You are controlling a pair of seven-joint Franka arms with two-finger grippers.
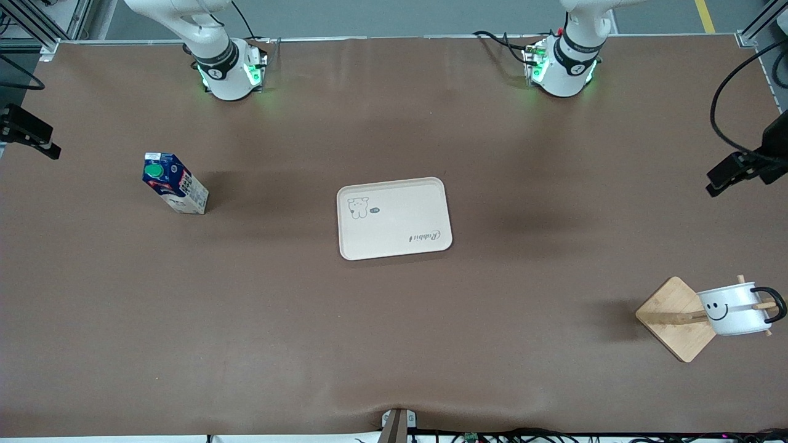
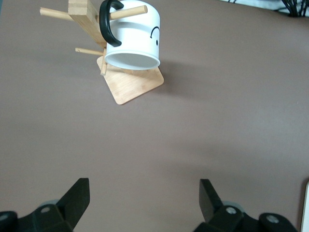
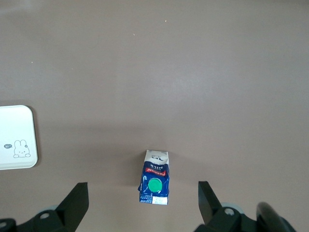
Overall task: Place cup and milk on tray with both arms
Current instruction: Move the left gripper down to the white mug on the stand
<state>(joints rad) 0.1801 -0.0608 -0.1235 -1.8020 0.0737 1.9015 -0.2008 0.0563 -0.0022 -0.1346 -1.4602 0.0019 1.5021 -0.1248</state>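
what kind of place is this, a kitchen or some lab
Most likely a robotics lab bench, not a kitchen: two white jointed robot arms bolted along a brown-covered table, their black grippers at its ends, and cables at its edge. The props are sparse and staged.

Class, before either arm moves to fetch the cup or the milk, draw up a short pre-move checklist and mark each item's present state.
1. Tray bare: ok.
2. Milk upright, at the right arm's end: ok.
3. Cup hangs by its handle on the wooden stand's peg, free to lift: ok.
4. Left tool open, high over the table: ok.
5. Right tool open, over the milk: ok.
6. Milk cap tight: cannot tell.
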